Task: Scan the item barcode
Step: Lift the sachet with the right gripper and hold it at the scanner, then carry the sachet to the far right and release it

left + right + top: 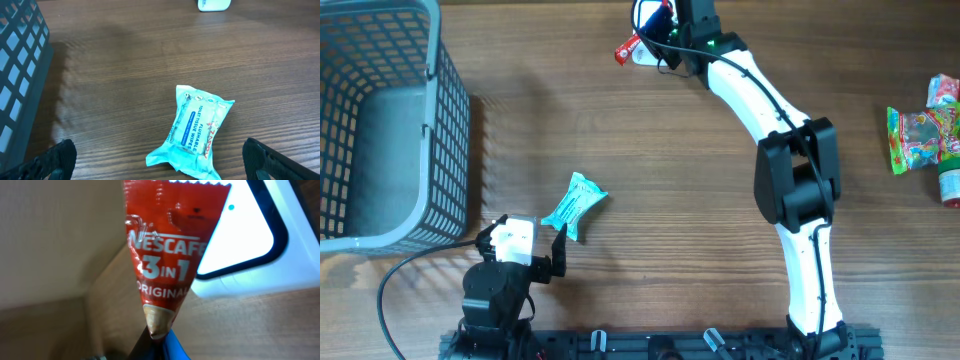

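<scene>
right pincer (153,341) clamped on sachet (165,265) tip, so printed body stands free beyond fingers, across scanner (240,245) window just behind. you likely hold it there for read; barcode not visible. left pincer (528,230) spread wide, empty; wipes (575,205) just ahead, probably next.

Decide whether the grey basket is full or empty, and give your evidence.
Empty, as far as shown: the basket floor is bare in the overhead view.
</scene>
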